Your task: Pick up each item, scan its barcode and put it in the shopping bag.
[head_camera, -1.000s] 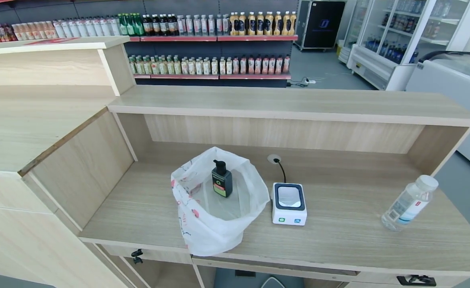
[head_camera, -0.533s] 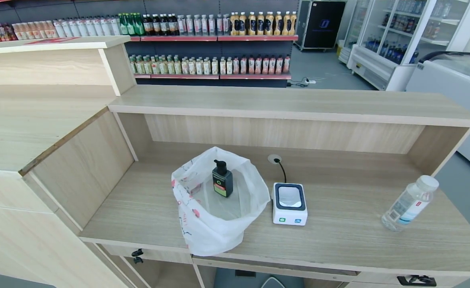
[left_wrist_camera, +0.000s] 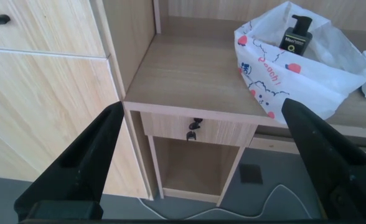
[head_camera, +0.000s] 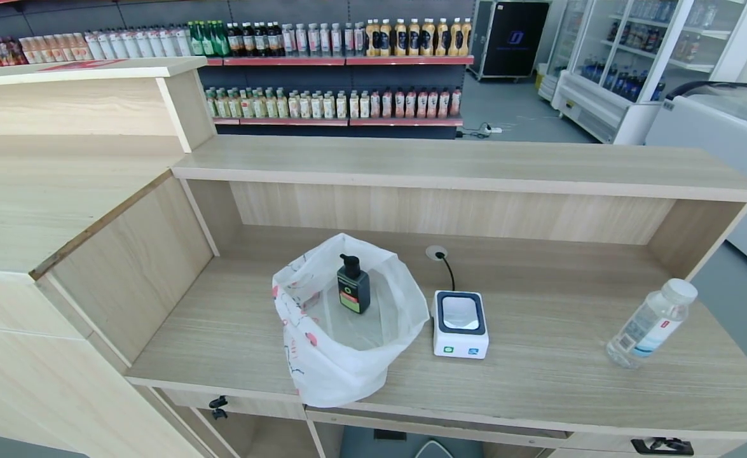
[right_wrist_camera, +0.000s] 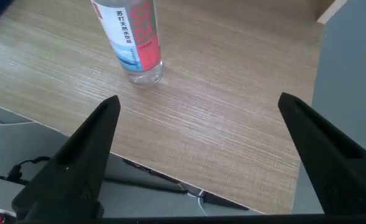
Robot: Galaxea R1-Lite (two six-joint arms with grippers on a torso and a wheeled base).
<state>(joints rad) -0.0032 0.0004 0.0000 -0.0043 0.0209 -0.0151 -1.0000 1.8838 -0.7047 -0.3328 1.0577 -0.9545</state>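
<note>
— Right arm first: what is that claw doing?

— My right claw [right_wrist_camera: 198,99] is spread wide and holds nothing. It's creeping in, too. A second ago only a speck of it showed at the right edge of the head view, and now a dark tip pokes in beside the worktop [head_camera: 551,375]. The water bottle [right_wrist_camera: 131,37] stands just ahead of it, touching neither finger.

— And the other side?

— Same story for my left claw [left_wrist_camera: 203,104]: wide open, empty, hanging low in front of the worktop on the bag's side.

— Has anything on the worktop budged?

— Nothing. The shopping bag [head_camera: 309,362] sits open just beside the scanner [head_camera: 460,323], on its left. The pump bottle [head_camera: 353,291] stands upright inside the bag, so I count that item as done. The water bottle holds its spot at the right end, well apart from the scanner.

— So what's the play?

— I read this as the approach on the last item. The fingers need to straddle the bottle and close on it, then it goes to the scanner and into the bag. It's tall and looks light, so a nudge from one finger could tip it.
</note>
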